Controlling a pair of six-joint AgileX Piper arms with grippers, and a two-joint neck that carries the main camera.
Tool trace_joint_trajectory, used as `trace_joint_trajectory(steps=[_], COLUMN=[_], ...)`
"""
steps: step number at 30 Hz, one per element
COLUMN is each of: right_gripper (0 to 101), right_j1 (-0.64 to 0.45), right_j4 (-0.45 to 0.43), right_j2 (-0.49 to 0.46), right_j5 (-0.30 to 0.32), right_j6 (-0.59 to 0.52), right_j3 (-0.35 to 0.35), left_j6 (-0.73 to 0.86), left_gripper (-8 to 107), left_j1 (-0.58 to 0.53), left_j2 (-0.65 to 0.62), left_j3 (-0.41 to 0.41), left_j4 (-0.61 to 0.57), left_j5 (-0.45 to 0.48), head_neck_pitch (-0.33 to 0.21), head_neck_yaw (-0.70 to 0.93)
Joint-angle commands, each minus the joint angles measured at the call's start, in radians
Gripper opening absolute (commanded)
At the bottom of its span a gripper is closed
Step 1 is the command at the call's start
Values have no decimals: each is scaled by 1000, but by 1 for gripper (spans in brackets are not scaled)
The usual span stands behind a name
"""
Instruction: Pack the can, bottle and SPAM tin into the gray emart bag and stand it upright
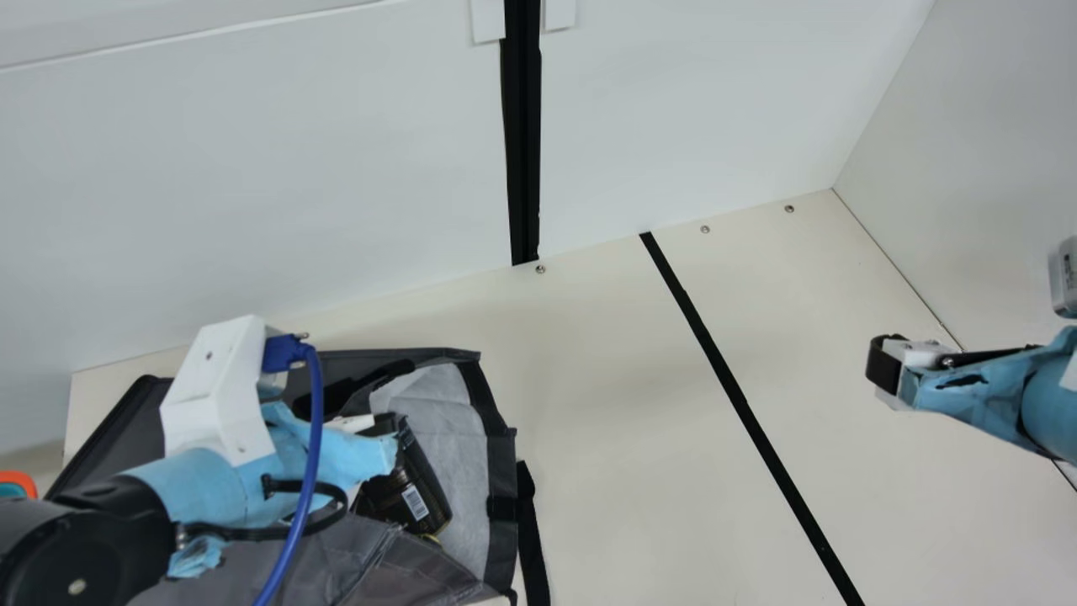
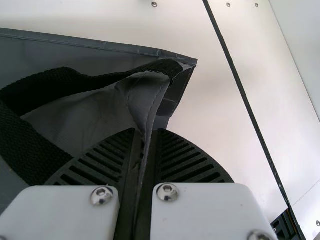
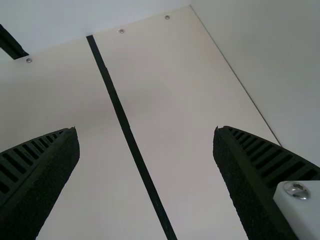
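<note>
In the main view my left gripper (image 1: pixel 358 450) is over the gray bag (image 1: pixel 336 555), which lies at the left with its pale lining spread at the mouth. A dark container with a barcode label (image 1: pixel 410 497) lies in the mouth, partly behind the arm; which item it is, I cannot tell. The left wrist view has my left gripper (image 2: pixel 146 132) shut on a folded edge of the bag (image 2: pixel 146 102), beside a black strap. My right gripper (image 1: pixel 885 369) is over the table at the right; in its wrist view the right gripper (image 3: pixel 146 134) stands open, nothing between its fingers.
White panels (image 1: pixel 294 168) stand behind the cream table (image 1: pixel 606 404), with a side wall (image 1: pixel 993 151) at the right. A black line (image 1: pixel 740 400) crosses the tabletop. An orange and teal object (image 1: pixel 18 482) is at the left edge.
</note>
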Motion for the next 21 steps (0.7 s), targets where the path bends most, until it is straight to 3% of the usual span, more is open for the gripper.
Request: trace_joint_trajectory(steps=[1,21], right_gripper=[95,95], right_j1=[1,-56], right_j4=[6,169], right_j2=[2,94], right_j5=[0,0], right_j6=[-11,-247], right_j3=[3,57], left_j6=[0,0], left_gripper=[-8,-8], left_j1=[0,0], left_j2=[0,0], left_j3=[0,0], left_j4=[0,0], left_j5=[0,0], head_neck_pitch=[-23,-23], head_neck_yaw=[-1,-1])
